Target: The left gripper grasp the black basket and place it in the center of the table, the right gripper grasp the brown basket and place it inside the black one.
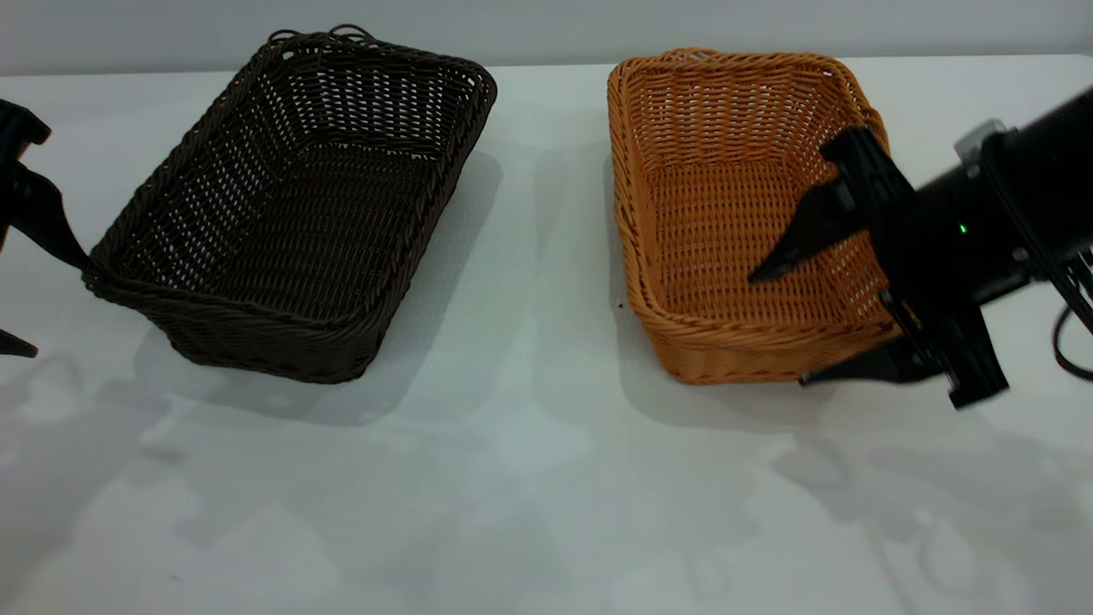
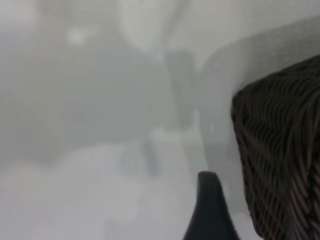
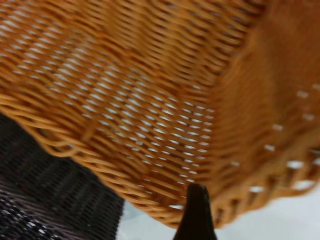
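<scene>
- Had the black basket (image 1: 295, 205) sitting on the left half of the desk (image 1: 529, 478), turned at an angle, with its near-left corner poking toward the left edge.
- My left tool (image 1: 21, 265) was right at that corner with its fingers spread wide. The upper finger (image 1: 47, 224) was touching the rim there, and the lower one hung well above the desktop, apart from the basket.
- From the left wrist cam I only got one fingertip (image 2: 210, 210) just beside the dark weave (image 2: 280, 165), nothing clamped.
- The brown basket (image 1: 734, 213) was on the right half, well apart from the black one and resting flat.
- My right tool (image 1: 790, 320) was wide open, straddling the basket's near-right corner: one finger (image 1: 798, 235) inside over the floor, the other outside by the near wall.
- Right wrist cam showed a fingertip (image 3: 196, 215) against the orange rim (image 3: 150, 195), not closed on it.
</scene>
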Robot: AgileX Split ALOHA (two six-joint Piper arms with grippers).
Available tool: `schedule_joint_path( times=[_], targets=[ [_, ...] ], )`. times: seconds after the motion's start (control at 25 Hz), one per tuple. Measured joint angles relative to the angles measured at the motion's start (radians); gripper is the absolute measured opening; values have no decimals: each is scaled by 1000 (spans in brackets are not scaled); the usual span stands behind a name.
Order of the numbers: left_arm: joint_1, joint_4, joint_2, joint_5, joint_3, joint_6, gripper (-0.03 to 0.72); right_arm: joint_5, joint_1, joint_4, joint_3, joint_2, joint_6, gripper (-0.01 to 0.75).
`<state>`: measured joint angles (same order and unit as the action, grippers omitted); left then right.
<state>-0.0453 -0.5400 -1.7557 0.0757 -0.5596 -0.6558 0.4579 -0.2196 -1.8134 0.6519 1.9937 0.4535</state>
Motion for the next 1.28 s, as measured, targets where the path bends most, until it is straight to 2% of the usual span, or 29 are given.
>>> schedule_joint_path(
  times=[0.6,1.28],
  targets=[
    [-18,0,-111,102,-11,-13,435,-24,0,-1,139,171,-50,523],
    [-18,0,-245,49,-149,-19,435,-76,0,-5,157,215,-53,503]
  ],
)
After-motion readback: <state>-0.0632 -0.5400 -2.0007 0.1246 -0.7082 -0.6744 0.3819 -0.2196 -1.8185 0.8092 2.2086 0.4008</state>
